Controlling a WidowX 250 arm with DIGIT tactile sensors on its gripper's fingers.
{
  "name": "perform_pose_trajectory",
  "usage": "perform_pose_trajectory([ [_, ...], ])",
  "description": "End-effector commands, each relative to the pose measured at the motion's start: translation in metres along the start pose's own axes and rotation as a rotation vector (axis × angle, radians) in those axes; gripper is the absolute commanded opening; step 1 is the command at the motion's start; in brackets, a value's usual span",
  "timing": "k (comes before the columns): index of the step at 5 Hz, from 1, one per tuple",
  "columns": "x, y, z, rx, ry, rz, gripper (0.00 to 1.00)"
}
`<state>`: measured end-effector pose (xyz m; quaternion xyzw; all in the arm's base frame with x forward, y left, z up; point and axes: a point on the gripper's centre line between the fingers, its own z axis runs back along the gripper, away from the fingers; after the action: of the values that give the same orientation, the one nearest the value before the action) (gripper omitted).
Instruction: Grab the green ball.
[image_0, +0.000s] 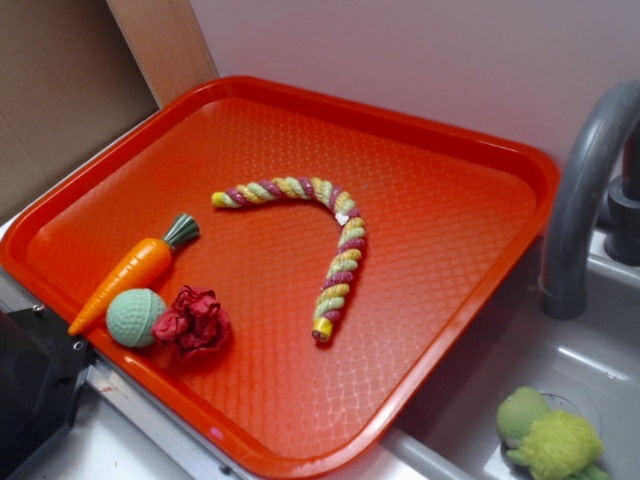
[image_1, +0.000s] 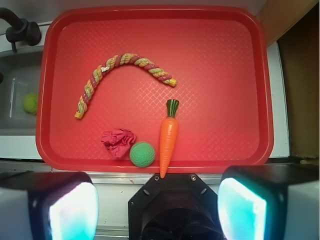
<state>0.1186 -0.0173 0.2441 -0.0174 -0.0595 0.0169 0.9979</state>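
A: Where's the green ball (image_0: 135, 317) rn?

B: On the red tray (image_0: 450, 230), near its front-left corner in the exterior view. It's wedged btwn 2 things: toy carrot (image_0: 130, 272) on 1 side, crumpled red fabric wad (image_0: 194, 320) on the other. Looks like it's touching both.

A: And from the wrist cam?

B: Same trio along the tray's near edge. Ball in the middle, wad to its left, carrot to its right w/ green top pointing away from the cam and tip reaching the tray's rim.

A: Gripper (image_1: 157, 212)?

B: Jaws spread wide, nothing btwn them. Its 2 fingers (image_1: 70, 210) sit at the bottom corners of the wrist view, short of the tray, not touching anything. Ball lies ahead, roughly centred btwn them.

A: Anything else on the tray?

B: 1 twisted rope toy (image_0: 320, 225), red/yellow/green, curved in an arch mid-tray, well apart from the ball.

A: Off the tray?

B: Grey sink (image_0: 520, 360) beside it w/ a faucet (image_0: 585, 190), plus a fuzzy yellow-green plush toy (image_0: 550, 435) in the basin.
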Motion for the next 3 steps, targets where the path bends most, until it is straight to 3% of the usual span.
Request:
perform_pose_trajectory([
  [1,0.000,0.000,0.000,0.000,0.000,0.000,1.00],
  [2,0.009,0.001,-0.038,-0.006,0.011,-0.160,1.00],
  [3,0.010,-0.013,-0.061,-0.096,0.022,-0.401,1.00],
])
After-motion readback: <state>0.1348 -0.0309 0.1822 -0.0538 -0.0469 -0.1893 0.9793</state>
